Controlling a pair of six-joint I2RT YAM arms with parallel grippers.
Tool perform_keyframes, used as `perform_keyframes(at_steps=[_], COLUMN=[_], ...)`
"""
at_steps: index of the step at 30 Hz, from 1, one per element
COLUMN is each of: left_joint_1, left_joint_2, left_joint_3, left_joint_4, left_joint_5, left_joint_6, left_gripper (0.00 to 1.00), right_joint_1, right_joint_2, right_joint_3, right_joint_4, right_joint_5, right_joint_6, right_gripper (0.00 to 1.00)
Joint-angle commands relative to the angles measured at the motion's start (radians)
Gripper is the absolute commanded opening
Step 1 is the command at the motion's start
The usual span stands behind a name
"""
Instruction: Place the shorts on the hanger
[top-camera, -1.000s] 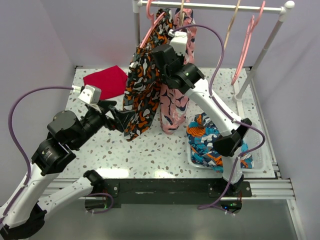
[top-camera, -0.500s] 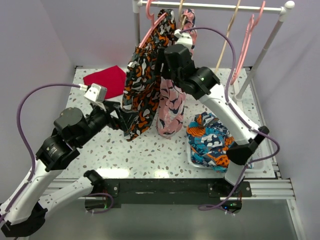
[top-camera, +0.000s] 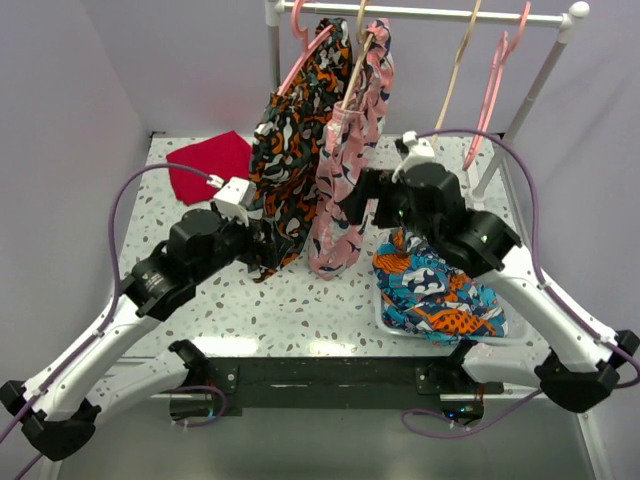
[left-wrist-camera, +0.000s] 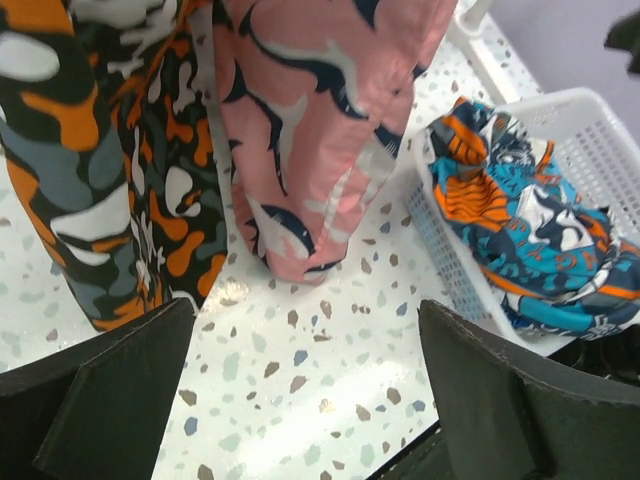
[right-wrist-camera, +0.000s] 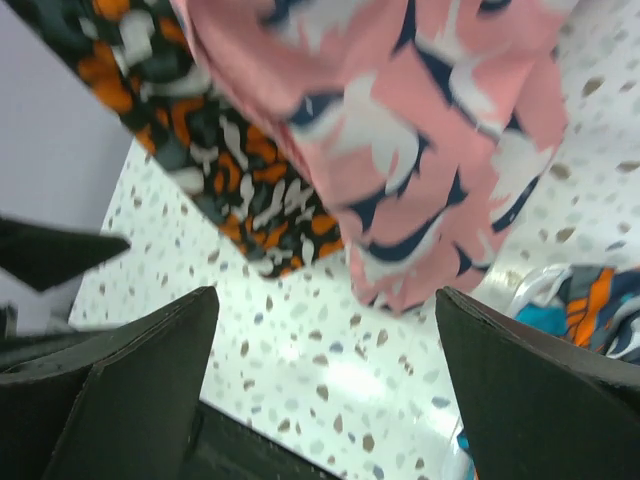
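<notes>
The shorts (top-camera: 345, 170) hang from the hanger (top-camera: 357, 65), which hooks on the rail (top-camera: 430, 13) at the back of the desk (top-camera: 300, 300). They sit just beside the orange and black garment (top-camera: 285, 170) on its pink hanger, and the two fabrics press together along one side. The pink cloth drops in a long fold because it is held only at the top, so its own weight pulls it straight down toward the desk.

The left jaws stand wide apart and hold nothing. The left wrist view looks between them at the lower end of the shorts and the speckled desk under it. The right jaws are also wide and empty, set near the shorts on the basket (top-camera: 384, 318) side. With both sets of jaws off the cloth, the hanging step looks done, and the arms seem placed to clear away without snagging the fabric.

Several things stay unclear. The cloth covers most of the hanger, so how the waistband sits on it cannot be told. The hook meets the rail at the very top edge of the overhead view. Whether the bottom of the shorts touches the desk or hangs just above it is hard to judge. The right wrist view is blurred. The left jaws are in front of the orange garment from above. A blue and orange cloth (top-camera: 440, 290) fills the basket, and a red cloth (top-camera: 212, 162) lies at the far left.
</notes>
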Motion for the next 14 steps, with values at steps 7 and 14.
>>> perform_keyframes(at_steps=[7, 14], left_joint_1=[-0.017, -0.018], left_joint_2=[-0.058, -0.061], left_joint_3=[-0.302, -0.339], left_joint_4=[0.204, 0.215], left_joint_5=[0.066, 0.046], left_joint_6=[-0.05, -0.045], left_gripper=[1.0, 1.0], right_joint_1=[0.006, 0.006], right_joint_2=[-0.24, -0.32], right_joint_3=[-0.524, -0.606], right_joint_4=[0.159, 0.164], right_joint_5=[-0.151, -0.095], right_joint_6=[0.02, -0.004], right_gripper=[0.98, 0.98])
